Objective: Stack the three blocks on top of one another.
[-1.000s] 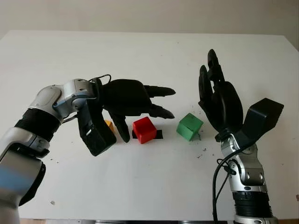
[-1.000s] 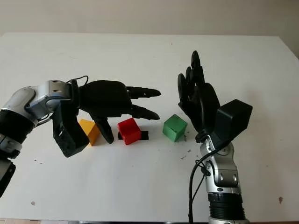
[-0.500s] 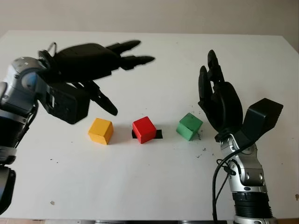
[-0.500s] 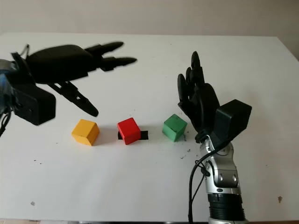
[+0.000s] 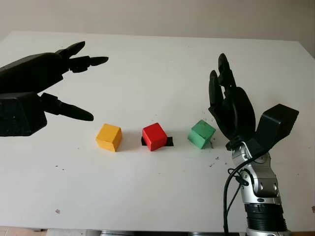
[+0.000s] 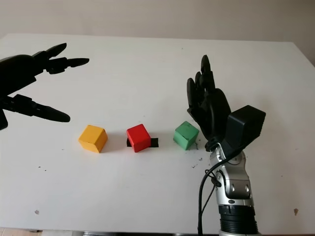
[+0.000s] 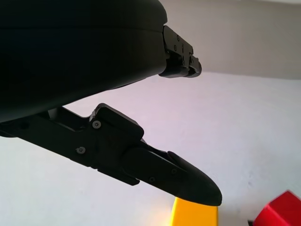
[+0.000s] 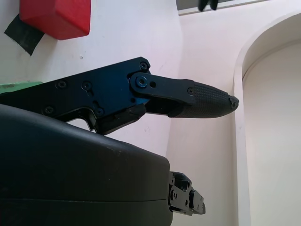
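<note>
Between your two hands, three small matte cubes with crisp edges sit in a row on the bench [image 5: 157,196], none stacked: a yellow block [image 5: 109,137], a red block [image 5: 154,136] and a green block [image 5: 201,133]. Your red block rests on a strip of black tape [image 5: 166,141], well apart from its neighbours. You have a smooth white bench top, flecked with dark specks near the green block, and a pale wall [image 5: 157,14] runs behind its far edge. Your left hand [image 5: 42,83] hangs open above the bench, up and off to the outer side of the yellow block, holding nothing. Your right hand [image 5: 230,105] stands upright and open just beside the green block, empty, apparently not touching it.
</note>
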You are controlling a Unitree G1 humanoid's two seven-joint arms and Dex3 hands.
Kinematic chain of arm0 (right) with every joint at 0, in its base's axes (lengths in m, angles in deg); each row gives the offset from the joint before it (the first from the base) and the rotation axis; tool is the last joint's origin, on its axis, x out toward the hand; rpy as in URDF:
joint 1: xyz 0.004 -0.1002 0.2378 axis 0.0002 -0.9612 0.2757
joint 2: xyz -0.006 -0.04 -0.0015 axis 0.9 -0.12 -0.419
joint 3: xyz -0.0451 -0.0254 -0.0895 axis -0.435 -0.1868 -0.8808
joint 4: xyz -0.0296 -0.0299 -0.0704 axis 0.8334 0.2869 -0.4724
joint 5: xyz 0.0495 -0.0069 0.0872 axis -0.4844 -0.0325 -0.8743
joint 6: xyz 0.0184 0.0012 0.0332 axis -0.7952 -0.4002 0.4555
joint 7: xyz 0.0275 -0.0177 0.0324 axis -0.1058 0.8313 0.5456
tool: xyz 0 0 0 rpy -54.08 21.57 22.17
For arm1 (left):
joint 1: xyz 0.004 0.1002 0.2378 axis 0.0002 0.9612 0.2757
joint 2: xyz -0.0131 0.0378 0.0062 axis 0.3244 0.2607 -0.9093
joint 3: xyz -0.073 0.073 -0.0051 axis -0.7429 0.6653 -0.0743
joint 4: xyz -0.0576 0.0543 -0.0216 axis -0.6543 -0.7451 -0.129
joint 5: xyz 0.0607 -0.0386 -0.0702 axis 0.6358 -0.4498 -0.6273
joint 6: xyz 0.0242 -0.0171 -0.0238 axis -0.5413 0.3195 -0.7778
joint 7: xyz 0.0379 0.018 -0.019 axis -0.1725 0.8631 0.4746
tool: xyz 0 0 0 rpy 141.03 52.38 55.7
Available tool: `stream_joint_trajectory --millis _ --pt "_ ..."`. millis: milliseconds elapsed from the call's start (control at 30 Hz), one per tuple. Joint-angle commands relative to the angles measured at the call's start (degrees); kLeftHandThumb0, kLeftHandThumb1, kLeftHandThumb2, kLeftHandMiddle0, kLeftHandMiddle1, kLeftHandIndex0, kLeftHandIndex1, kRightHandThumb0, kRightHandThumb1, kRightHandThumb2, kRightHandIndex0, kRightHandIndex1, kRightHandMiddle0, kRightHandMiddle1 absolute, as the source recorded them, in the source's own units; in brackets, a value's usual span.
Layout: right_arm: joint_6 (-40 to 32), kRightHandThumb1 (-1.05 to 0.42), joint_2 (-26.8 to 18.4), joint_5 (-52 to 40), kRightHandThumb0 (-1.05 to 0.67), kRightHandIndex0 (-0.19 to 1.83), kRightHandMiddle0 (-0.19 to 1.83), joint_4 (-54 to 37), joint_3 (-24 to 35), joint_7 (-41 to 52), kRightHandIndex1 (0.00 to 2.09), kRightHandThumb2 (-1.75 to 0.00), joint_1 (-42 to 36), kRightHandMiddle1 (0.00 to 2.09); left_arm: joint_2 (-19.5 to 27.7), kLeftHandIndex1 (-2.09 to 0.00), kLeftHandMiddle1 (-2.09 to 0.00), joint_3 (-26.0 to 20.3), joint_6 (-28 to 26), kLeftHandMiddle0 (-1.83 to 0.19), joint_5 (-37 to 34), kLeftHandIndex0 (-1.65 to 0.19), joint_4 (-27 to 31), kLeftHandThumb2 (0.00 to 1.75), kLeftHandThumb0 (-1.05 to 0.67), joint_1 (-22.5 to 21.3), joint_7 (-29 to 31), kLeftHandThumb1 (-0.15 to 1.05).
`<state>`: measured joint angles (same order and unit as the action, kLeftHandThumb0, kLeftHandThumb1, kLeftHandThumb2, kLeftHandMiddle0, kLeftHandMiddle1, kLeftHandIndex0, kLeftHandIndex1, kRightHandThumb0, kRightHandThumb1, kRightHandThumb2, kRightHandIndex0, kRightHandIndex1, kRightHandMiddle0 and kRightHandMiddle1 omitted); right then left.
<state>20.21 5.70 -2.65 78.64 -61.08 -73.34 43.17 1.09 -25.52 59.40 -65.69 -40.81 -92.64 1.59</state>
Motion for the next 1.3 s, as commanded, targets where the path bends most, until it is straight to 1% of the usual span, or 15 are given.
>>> stream_joint_trajectory --millis 0,67,133,167,267,400,467,633,800,967,1133,1200,1233,1267 --pt "-0.09 -1.05 -0.77 -0.1 -0.73 -0.19 -0.19 -1.1 0.21 0.33 0.0 -0.56 -0.1 0.0 0.7 -0.07 -0.04 -1.13 1.03 0.18 0.68 -0.19 1.5 0.06 -0.85 2.76 -0.78 0.97" --pt "-0.05 -1.05 -0.95 0.0 -0.72 -0.19 -0.19 -1.18 0.29 0.5 0.0 -0.57 -0.15 0.0 0.5 -0.06 -0.01 -0.94 1.45 0.19 1.76 -0.17 2.57 0.06 -0.87 4.76 -1.25 0.98" --pt "-0.15 -1.05 -0.94 -0.12 -0.72 -0.19 -0.19 -1.14 0.42 0.54 0.0 -0.57 -0.04 0.0 0.18 -0.05 0.0 -0.49 0.54 0.19 2.24 -0.15 3.58 0.05 -0.86 6.05 -1.07 0.96" --pt "-0.13 -1.05 -0.96 -0.08 -0.72 -0.19 -0.19 -1.11 0.42 0.55 0.0 -0.56 0.0 0.0 -0.2 -0.05 0.0 0.03 0.94 0.19 2.68 -0.15 3.59 0.05 -0.85 6.62 -1.36 0.95" --pt "0.28 -1.05 -0.97 0.02 -0.72 -0.19 -0.19 -0.93 0.44 0.67 0.0 -0.56 0.11 0.0 -1.35 -0.05 0.0 2.01 3.78 0.19 4.33 -0.14 2.12 0.04 -0.85 7.51 -2.84 0.94" --pt "0.3 -1.05 -0.92 -0.19 -0.71 -0.19 -0.19 -0.98 0.61 0.75 0.0 -0.57 0.07 0.0 -3.03 -0.07 0.0 2.9 6.56 0.19 6.04 -0.19 0.94 0.03 -0.83 9.11 -5.69 0.9" --pt "0.4 -1.05 -0.93 -0.31 -0.71 -0.19 -0.19 -0.65 0.76 0.89 0.0 -0.56 0.24 0.0 -3.92 -0.07 0.0 3.76 7.46 0.19 7.73 -0.19 0.5 0.04 -0.85 9.77 -7.42 0.9" --pt "0.4 -1.05 -0.89 -0.05 -0.72 -0.19 -0.19 -0.53 0.88 0.58 0.0 -0.56 0.47 0.0 -5.46 -0.07 0.0 5.94 8.78 0.19 11.53 -0.2 -1.18 0.05 -0.86 9.93 -10.76 0.9" --pt "-0.28 -1.05 -0.86 -0.18 -0.72 -0.19 -0.19 -0.73 1.03 0.21 0.0 -0.55 0.62 0.0 -6.69 -0.08 0.0 7.67 10.83 0.19 15.43 -0.24 -3.2 0.04 -0.79 10.22 -14.92 0.85" --pt "0.15 -1.05 -0.94 -0.41 -0.72 -0.19 -0.19 -0.47 1.13 0.59 0.0 -0.54 0.58 0.0 -6.99 -0.11 -0.04 8.75 12.8 0.17 18.97 -0.3 -4.84 0.05 -0.73 10.68 -18.5 0.85" --pt "0.01 -1.05 -1.06 -0.29 -0.72 -0.19 -0.19 -0.72 1.15 0.65 0.0 -0.54 0.4 0.0 -6.82 -0.15 -0.05 9.45 13.96 0.16 21.07 -0.35 -6.6 0.06 -0.71 10.36 -20.24 0.86" --pt "0.02 -1.05 -1.07 -0.36 -0.72 -0.19 -0.19 -0.7 1.18 0.79 0.0 -0.54 0.36 0.0 -6.81 -0.19 -0.06 9.5 14.26 0.14 21.52 -0.41 -6.65 0.06 -0.69 10.39 -20.6 0.86" --pt "-0.07 -1.05 -1.09 -0.4 -0.72 -0.19 -0.19 -0.7 1.19 0.86 0.0 -0.54 0.36 0.0 -6.87 -0.3 -0.06 9.49 14.56 0.13 21.6 -0.38 -6.83 0.05 -0.68 10.41 -20.91 0.86" --pt "-0.1 -1.05 -1.08 -0.33 -0.72 -0.19 -0.19 -0.65 1.19 0.8 0.0 -0.54 0.39 0.0 -6.97 -0.54 -0.06 9.48 14.77 0.12 21.62 -0.29 -7.03 0.05 -0.67 10.43 -21.23 0.87"
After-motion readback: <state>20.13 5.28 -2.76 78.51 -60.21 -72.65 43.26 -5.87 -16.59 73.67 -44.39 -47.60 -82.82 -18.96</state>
